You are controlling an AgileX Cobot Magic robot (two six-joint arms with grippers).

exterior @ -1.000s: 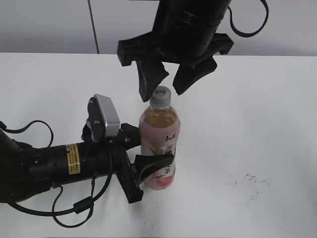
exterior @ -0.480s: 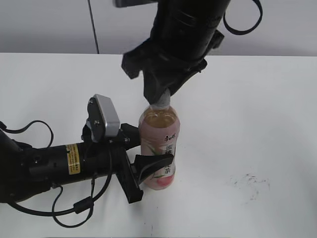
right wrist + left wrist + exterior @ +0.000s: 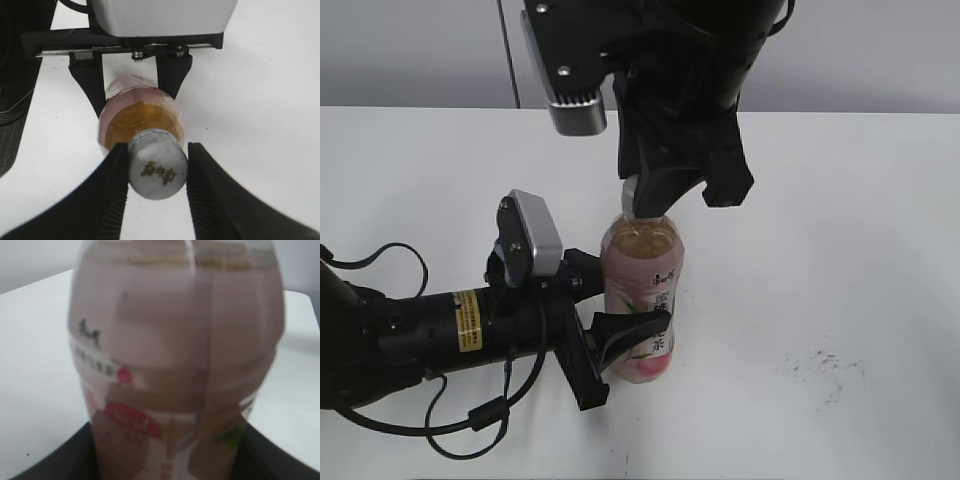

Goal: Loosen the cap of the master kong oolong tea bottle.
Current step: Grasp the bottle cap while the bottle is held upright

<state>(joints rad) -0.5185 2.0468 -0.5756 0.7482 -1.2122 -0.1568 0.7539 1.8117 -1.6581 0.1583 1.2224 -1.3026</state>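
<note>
The master kong oolong tea bottle (image 3: 642,290) stands upright on the white table, pale amber tea above a pink label. My left gripper (image 3: 605,335) lies low at its left and is shut on the bottle's lower body; in the left wrist view the bottle (image 3: 177,360) fills the frame between the dark jaws. From above, my right gripper (image 3: 645,200) is shut on the grey-white cap (image 3: 636,199). In the right wrist view the cap (image 3: 158,170) sits pinched between the two ribbed black fingers (image 3: 112,195), with my right gripper (image 3: 158,167) straight over the bottle (image 3: 142,122).
The white table (image 3: 840,250) spreads around the bottle, with a faint dark smudge (image 3: 820,368) at the front right. The left arm's black body and cables (image 3: 410,340) lie along the table's left front. A grey wall runs behind.
My right gripper stayed over the bottle, shut its jaws on the cap and then turned about the bottle's axis. The left gripper and the bottle stayed put.
</note>
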